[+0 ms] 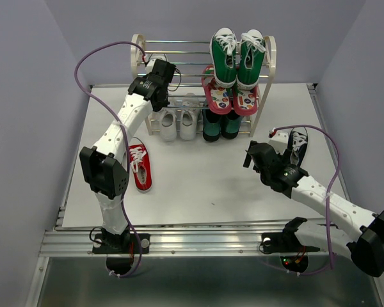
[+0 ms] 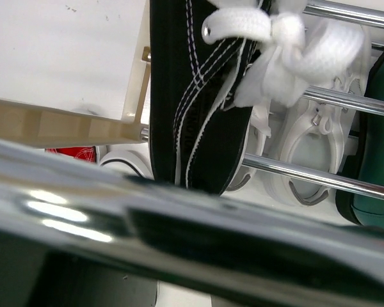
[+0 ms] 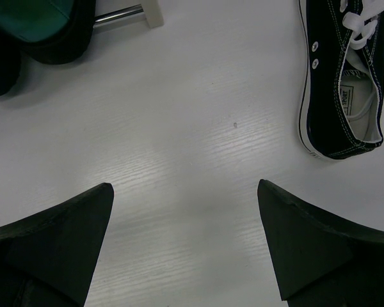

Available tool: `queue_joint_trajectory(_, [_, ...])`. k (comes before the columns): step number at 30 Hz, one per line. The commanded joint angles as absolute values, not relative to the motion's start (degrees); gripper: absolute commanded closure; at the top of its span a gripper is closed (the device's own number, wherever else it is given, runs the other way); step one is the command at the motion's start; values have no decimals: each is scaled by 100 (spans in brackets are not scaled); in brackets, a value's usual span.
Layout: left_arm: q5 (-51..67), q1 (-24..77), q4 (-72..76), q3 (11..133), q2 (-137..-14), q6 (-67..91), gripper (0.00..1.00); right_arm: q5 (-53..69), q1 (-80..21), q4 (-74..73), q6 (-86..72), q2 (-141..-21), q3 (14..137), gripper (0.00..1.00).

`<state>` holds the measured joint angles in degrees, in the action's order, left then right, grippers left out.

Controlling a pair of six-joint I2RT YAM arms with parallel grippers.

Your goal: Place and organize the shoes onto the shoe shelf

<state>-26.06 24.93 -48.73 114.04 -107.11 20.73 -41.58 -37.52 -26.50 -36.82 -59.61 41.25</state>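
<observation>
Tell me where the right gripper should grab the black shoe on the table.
Pinch the heel collar of the black shoe from above, one finger inside the opening. It sits sole-down, opening up, heel end nearest the open right gripper.

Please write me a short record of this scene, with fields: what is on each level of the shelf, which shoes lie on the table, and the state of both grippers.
Top level: green high-tops, right side of the shoe shelf
Middle level: pink flip-flops right; black sneaker on the rods left
Lowest level: white sneakers left; dark green pair right
On the table: red sneaker left; black sneaker on the table right
Left gripper: at the shelf's left side, jaws unclear
Right gripper: open, holding nothing
</observation>
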Motion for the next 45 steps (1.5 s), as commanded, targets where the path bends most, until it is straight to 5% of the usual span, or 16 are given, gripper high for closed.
queue_joint_trajectory(1, [-2795, 2435, -4386, 11786, -10644, 2180, 65, -4359, -3727, -2452, -3648, -5836, 4087, 0])
queue_joint_trajectory(7, [-2769, 2434, -4386, 11786, -10652, 2162, 59, -4368, -3727, -2461, -3656, -5818, 4096, 0])
queue_joint_trajectory(21, [-2540, 2435, -4281, 11655, -10310, 2224, 26, -4298, -3727, -2452, -3647, -5722, 4113, 0])
queue_joint_trajectory(28, [-2224, 2434, -4008, 10988, -9748, 2276, 22, -4210, -3727, -2496, -3691, -5616, 4122, 0])
queue_joint_trajectory(31, [-2058, 2487, -3745, 10383, -9344, 2303, 16, -4254, -3727, -2724, -3884, -5634, 4175, 0])
queue_joint_trajectory(32, [-2031, 2505, -3657, 10197, -9230, 2320, 6, -4280, -3727, -2794, -3928, -5651, 4201, 0])
queue_joint_trajectory(45, [-1749, 2575, -2689, 8490, -7594, 2443, 1, -4175, -3727, -3252, -4368, -5941, 4491, 0])
